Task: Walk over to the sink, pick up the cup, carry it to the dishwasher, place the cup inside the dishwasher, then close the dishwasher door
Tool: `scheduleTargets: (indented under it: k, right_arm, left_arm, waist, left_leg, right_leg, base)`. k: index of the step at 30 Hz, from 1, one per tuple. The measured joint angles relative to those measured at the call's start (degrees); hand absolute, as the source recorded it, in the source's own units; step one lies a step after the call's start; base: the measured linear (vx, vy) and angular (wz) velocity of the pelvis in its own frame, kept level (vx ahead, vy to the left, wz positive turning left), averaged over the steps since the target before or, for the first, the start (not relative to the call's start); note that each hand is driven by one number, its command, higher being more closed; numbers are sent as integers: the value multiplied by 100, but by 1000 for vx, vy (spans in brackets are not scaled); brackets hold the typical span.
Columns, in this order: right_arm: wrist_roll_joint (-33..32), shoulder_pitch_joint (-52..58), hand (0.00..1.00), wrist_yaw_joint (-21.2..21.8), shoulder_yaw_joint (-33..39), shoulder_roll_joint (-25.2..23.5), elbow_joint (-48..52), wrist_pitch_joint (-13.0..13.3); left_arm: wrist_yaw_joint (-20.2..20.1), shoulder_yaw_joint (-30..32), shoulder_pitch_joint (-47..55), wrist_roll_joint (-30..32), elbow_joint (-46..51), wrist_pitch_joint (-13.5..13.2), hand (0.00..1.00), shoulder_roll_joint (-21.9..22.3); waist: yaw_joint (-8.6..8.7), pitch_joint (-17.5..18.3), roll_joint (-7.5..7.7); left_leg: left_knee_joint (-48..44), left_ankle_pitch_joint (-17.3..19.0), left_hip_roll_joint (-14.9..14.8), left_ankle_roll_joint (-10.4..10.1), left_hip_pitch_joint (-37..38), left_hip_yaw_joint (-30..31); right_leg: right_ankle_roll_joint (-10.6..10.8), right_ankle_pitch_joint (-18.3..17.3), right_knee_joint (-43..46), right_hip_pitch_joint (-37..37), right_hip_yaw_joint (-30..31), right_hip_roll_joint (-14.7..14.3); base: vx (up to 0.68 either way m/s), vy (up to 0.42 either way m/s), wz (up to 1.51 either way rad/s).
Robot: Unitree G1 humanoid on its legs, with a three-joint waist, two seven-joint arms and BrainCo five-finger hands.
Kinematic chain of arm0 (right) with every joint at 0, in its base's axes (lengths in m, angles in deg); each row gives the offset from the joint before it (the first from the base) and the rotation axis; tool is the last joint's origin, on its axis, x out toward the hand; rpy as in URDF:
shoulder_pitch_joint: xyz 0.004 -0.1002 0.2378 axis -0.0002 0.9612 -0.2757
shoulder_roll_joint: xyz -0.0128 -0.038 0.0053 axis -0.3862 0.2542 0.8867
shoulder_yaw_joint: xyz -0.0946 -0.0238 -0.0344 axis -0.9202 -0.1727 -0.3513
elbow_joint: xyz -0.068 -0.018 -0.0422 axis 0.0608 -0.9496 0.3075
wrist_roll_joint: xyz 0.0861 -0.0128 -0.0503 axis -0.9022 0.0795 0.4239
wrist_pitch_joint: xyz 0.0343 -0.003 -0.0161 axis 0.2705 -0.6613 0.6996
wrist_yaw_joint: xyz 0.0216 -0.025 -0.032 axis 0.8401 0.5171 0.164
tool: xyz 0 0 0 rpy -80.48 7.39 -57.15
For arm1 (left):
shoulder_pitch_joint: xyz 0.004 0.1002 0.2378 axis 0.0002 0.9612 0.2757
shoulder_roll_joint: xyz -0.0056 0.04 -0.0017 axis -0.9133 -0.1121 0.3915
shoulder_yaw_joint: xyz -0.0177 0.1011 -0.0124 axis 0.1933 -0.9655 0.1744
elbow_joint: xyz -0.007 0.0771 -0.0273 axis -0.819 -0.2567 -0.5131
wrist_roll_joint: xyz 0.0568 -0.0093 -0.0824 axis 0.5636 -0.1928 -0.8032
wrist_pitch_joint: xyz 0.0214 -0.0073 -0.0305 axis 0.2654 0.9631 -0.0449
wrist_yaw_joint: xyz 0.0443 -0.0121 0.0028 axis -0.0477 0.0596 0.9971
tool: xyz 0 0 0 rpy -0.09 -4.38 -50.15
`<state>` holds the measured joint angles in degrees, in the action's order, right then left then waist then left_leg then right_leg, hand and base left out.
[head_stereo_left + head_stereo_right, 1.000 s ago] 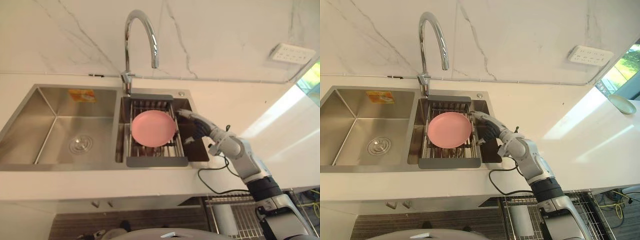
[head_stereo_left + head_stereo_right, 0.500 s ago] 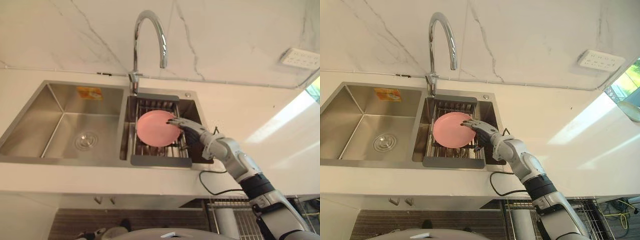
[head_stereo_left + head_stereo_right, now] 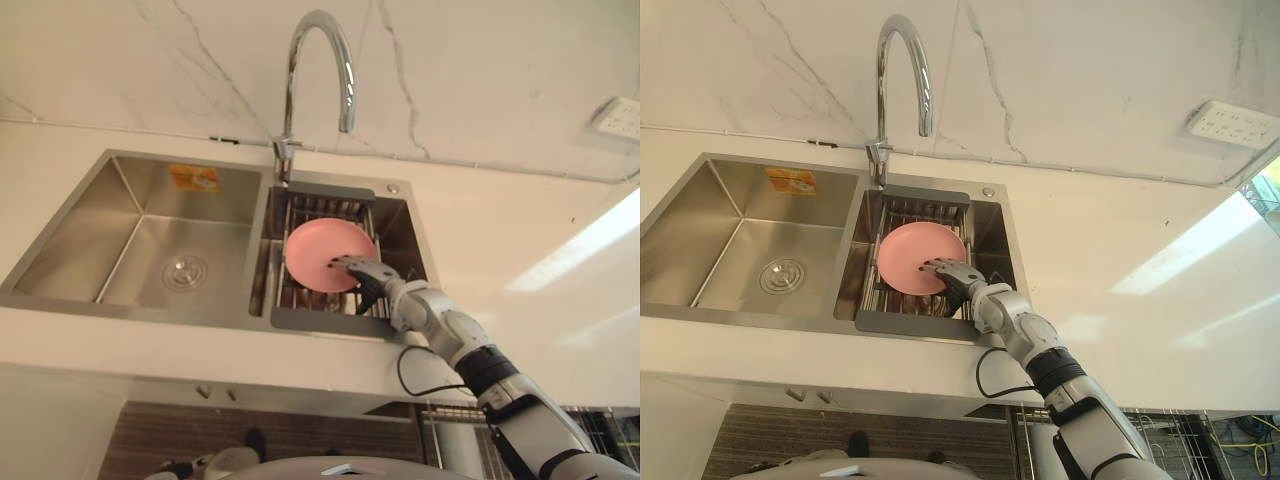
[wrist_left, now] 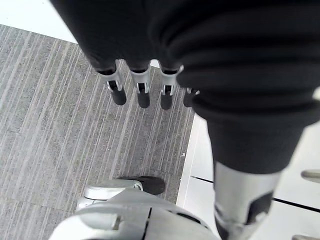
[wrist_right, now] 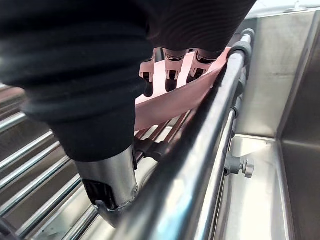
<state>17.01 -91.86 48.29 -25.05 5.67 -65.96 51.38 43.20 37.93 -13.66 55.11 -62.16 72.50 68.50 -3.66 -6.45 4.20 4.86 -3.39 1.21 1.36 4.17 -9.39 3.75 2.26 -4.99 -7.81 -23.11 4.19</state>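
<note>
The left hand (image 4: 143, 95) hangs low over the grey striped floor (image 4: 50, 125), its fingers straight and relaxed, holding nothing. Past the front edge of the white counter (image 3: 500, 230), a wire rack (image 3: 320, 320) sits across the right basin of the steel sink (image 3: 160, 220). The right hand (image 3: 362, 273) reaches into this rack. Its fingers (image 5: 170, 75) lie fairly straight over the near rim of a pink plate (image 3: 318, 250), and its thumb (image 5: 111, 182) stays apart below, beside the rack's rail, not closed on anything. The plate rests tilted on the rack's bars. Behind the sink a curved tap (image 3: 289, 100) rises against the marble wall (image 3: 480, 70), with a socket (image 3: 1230, 122) off to the right.
</note>
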Motion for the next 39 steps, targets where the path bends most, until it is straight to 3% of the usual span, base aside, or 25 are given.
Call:
scheduleTargets:
  k: [6,13,27,39]
  right_arm:
    - [511,-192,0,-644,-22,-236,-373,-13]
    - [1094,-215,0,-1602,-109,-413,-407,-278]
    - [1371,-211,0,-2765,-126,-691,-847,-502]
    - [1287,-211,0,-3177,-121,-697,-839,-628]
  left_arm:
    - [17,-60,-17,-192,40,78,0,-18]
    - [-2,-60,-19,-187,88,73,0,-17]
    - [-44,-68,-24,214,94,-11,0,12]
    - [-47,-78,-16,285,95,-30,0,35]
  waist:
    - [-109,-10,-9]
    - [-149,-122,-11]
    - [-218,-178,-38]
    - [-237,-213,-92]
  left_leg:
    - [0,-3,11,2,5,42]
    - [1,-7,49,0,7,140]
    - [2,-4,55,-8,5,150]
    - [2,-16,58,-11,4,162]
  right_leg:
    - [3,-6,3,-20,-45,5]
    - [28,-25,14,-76,-147,35]
    - [34,-29,35,-104,-164,40]
    - [39,-31,35,-109,-184,45]
  base:
    - [7,11,3]
    - [5,18,8]
    - [0,0,0]
    - [0,0,0]
